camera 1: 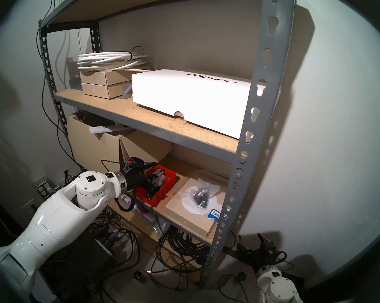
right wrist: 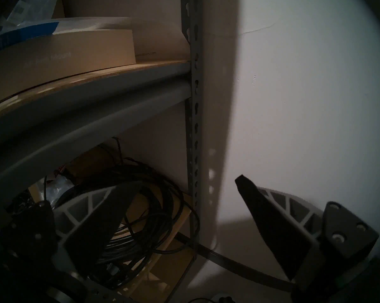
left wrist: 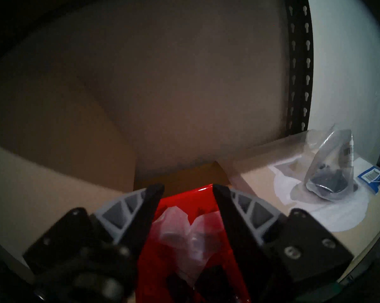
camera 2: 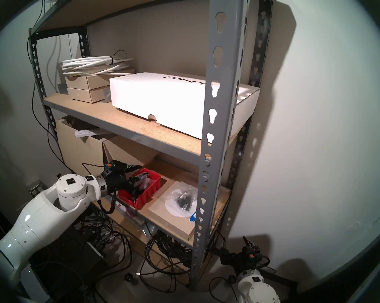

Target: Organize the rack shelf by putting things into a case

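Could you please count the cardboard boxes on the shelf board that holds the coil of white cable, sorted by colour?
White box: 1
Tan boxes, stacked under the coil of white cable: 2
Total: 3

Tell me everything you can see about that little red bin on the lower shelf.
The red bin is a small, open-topped rectangular tray of glossy plastic with a ribbed long side. It sits flat on the lower particleboard shelf, angled, beside a flat tan cardboard box. Inside lie a crumpled clear bag and dark small parts. The left claw hangs open just above it, gripping nothing.
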`<state>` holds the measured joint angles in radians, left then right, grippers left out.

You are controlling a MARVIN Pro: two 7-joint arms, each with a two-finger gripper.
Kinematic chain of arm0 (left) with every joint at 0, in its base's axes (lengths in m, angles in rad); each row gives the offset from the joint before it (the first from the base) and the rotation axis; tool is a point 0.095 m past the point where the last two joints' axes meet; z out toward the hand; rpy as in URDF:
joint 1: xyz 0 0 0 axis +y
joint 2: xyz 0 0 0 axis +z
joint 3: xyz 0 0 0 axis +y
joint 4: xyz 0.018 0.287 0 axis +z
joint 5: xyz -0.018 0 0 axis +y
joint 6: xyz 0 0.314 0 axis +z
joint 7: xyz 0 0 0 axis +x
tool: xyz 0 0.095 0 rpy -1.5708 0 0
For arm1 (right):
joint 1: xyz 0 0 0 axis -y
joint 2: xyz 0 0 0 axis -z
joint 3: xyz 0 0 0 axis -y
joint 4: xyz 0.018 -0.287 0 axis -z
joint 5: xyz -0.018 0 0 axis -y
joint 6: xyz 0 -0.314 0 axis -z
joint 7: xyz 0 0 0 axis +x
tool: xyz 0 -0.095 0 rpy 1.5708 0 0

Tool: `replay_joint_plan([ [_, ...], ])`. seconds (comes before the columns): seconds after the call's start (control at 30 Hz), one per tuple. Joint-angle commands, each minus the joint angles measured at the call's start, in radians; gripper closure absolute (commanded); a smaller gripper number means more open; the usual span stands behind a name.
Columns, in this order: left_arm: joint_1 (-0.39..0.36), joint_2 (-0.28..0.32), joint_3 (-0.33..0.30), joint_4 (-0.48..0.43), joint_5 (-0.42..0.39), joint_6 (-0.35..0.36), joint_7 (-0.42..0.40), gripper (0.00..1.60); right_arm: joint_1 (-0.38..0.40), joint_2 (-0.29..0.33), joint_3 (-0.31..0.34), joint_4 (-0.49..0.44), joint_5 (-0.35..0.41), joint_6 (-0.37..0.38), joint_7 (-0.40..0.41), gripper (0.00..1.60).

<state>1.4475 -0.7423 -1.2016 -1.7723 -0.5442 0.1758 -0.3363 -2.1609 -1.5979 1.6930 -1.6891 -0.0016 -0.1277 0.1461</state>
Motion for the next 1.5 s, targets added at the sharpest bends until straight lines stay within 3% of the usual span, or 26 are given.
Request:
replay_joint_plan([
  [0.0,0.064,0.045,-0.052,-0.095,-0.043,-0.006,0.006,0.53,0.001,0.0,0.0,-0.017,0.0,-0.002,0.0,0.0],
  [0.17,0.105,0.068,-0.07,-0.144,-0.082,0.0,-0.007,0.48,0.001,0.0,0.0,-0.017,0.0,-0.001,0.0,0.0],
  [0.23,0.115,0.073,-0.072,-0.153,-0.096,0.0,-0.017,0.36,0.0,0.0,0.0,-0.017,0.0,-0.001,0.0,0.0],
  [0.43,0.126,0.06,-0.061,-0.168,-0.093,-0.013,-0.016,0.37,0.0,0.0,0.0,-0.017,0.0,-0.001,0.0,0.0],
  [0.67,0.099,0.025,-0.013,-0.178,-0.075,-0.004,-0.027,0.19,0.001,0.0,0.0,-0.017,0.0,-0.001,0.0,0.0],
  [0.97,0.056,-0.018,0.054,-0.169,-0.048,0.009,-0.031,0.2,0.0,0.0,0.0,-0.017,0.0,-0.001,0.0,0.0],
  [1.1,0.045,-0.028,0.074,-0.167,-0.043,0.013,-0.04,0.06,0.0,0.0,0.0,-0.017,0.0,-0.001,0.0,0.0],
  [1.47,0.013,-0.086,0.121,-0.141,-0.071,0.048,-0.062,0.08,0.0,0.0,0.0,-0.017,0.0,-0.001,0.0,0.0],
])
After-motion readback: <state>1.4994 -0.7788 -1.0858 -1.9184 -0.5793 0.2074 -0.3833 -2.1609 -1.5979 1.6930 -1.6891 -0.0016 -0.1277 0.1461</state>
